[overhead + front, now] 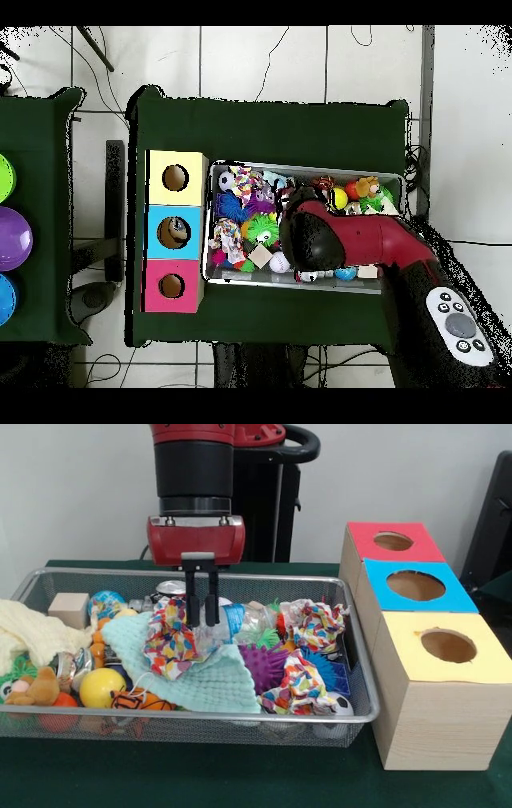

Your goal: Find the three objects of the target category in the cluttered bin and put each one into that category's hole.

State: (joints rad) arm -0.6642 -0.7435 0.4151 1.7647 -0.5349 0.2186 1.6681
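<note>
Claw (202,621) down in the bin (48,578), rear-centre, fingers nearly together with only a thin gap between them, tips just at a clear bottle with blue label (232,624). Can't tell whether the tips actually grip the bottle or just sit in front of it. Bottle lying on its side, partly buried between a crumpled multicolour cloth (168,640) and a mint knitted cloth (204,680). Only this one bottle clearly made out; other two not picked out in the clutter. Purple spiky ball (264,664) just beside the bottle, yellow ball (102,686) toward the other end, metal can (170,589) behind the claw.

Blue-topped box hole (415,586) with something showing inside, middle of the three boxes, on the green counter (240,776) next to the bin's end. Red box (392,542) and yellow box (448,646) either side.

Overhead: arm (360,240) covering the middle of the bin, claw hidden under it.
</note>
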